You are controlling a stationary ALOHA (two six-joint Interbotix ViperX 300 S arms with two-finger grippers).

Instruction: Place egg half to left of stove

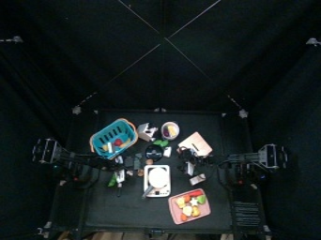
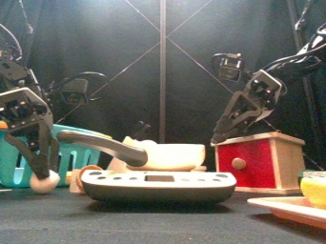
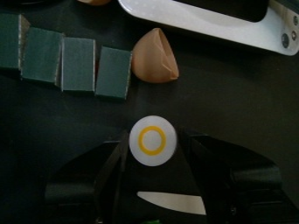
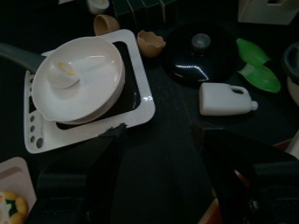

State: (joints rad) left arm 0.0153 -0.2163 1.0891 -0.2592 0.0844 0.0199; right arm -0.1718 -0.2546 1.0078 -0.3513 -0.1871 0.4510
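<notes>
The egg half (image 3: 153,140), a white disc with a yellow ring, sits between my left gripper's (image 3: 153,156) jaws, which close on its sides. In the front view it (image 2: 45,184) is low at table level, left of the stove (image 2: 159,187). The stove (image 4: 41,131) is a white block that carries a white pan (image 4: 82,77); it also shows in the top view (image 1: 157,180). My right gripper (image 4: 176,171) is open and empty, hanging over the table beside the stove.
A teal basket (image 2: 19,157) stands left, behind the left gripper. A brown egg-shaped piece (image 3: 156,55) lies between egg half and stove. A black lid (image 4: 198,57), a white bottle (image 4: 228,98) and green pieces (image 4: 260,66) lie behind the stove. A red box (image 2: 261,160) and a pink tray (image 1: 191,204) stand right.
</notes>
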